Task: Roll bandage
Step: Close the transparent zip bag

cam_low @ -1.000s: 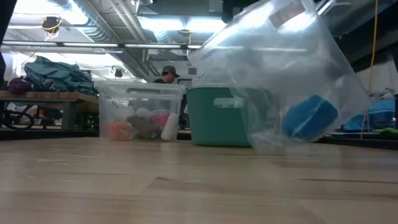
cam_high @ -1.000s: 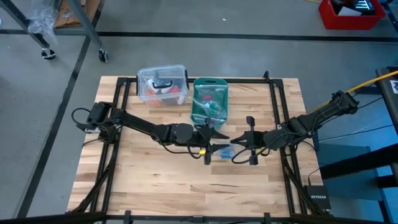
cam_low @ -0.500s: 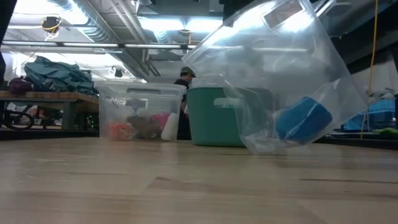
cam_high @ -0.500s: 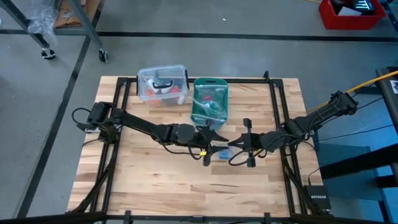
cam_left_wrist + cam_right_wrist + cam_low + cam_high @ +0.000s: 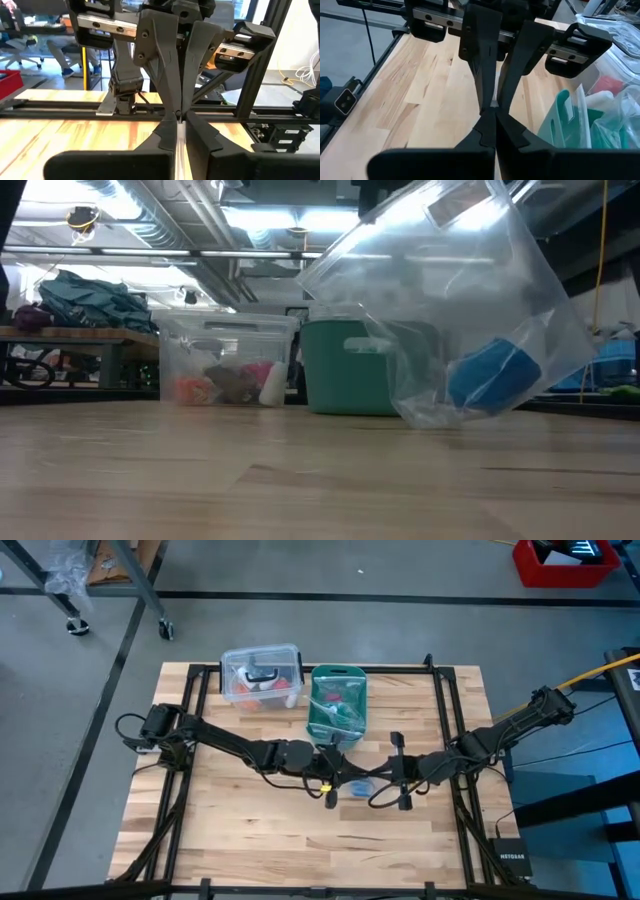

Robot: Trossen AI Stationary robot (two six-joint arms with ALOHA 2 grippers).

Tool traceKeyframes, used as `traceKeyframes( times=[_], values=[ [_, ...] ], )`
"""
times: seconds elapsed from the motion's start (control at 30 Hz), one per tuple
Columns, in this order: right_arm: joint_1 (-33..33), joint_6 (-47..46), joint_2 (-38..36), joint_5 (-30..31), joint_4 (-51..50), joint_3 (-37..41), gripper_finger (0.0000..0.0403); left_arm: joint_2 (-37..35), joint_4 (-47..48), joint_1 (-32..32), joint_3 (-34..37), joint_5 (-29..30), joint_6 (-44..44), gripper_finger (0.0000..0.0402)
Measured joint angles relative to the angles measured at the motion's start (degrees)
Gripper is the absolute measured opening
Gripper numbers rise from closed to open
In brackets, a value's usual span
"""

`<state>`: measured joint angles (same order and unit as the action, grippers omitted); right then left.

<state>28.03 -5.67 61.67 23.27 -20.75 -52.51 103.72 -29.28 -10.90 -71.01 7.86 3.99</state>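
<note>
The bandage (image 5: 490, 375) is a small blue roll lying in the low end of a clear plastic bag (image 5: 450, 290). The bag hangs tilted over the middle of the table. Seen from above, the blue roll (image 5: 358, 788) shows between my two grippers. My left gripper (image 5: 338, 781) and my right gripper (image 5: 378, 778) face each other tip to tip, both shut on the bag. The bag's upper part runs out of the low view. My left gripper (image 5: 180, 122) pinches a thin clear edge of the bag (image 5: 178, 137) between its two fingers, coming level from the table's left. How many layers it has does not show. My right gripper (image 5: 492, 112) pinches the bag's film from the table's right, slanting down, right against the left fingertips. The film between its fingers barely shows. The bag hangs below both, and its low corner (image 5: 430, 418) is at or just above the table.
A teal-green basket (image 5: 337, 700) stands just behind the grippers at the table's far middle. A clear lidded box (image 5: 262, 675) of small items is to its left. Bare wood lies toward the near edge (image 5: 320, 840).
My left gripper has shut on the bag. My right gripper has barely moved. The bag and the roll inside it have shifted slightly.
</note>
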Motion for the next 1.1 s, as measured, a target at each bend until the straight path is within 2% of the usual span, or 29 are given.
traceKeyframes(
  times=[0.2,0.67,1.1],
  values=[
    [0.0,0.0,0.0,-0.1,-3.0,-1.5,0.0000,-0.1,1.4,-0.2,-0.1,0.2,1.5,0.0023],
    [0.0,1.5,0.0,0.7,-15.0,-8.9,0.0000,-0.3,2.0,-0.3,-0.1,0.4,1.6,0.0021],
    [0.0,4.6,0.0,0.2,-29.5,-21.7,0.0000,-0.3,3.7,-0.4,0.0,0.1,1.6,0.0023]
  ],
)
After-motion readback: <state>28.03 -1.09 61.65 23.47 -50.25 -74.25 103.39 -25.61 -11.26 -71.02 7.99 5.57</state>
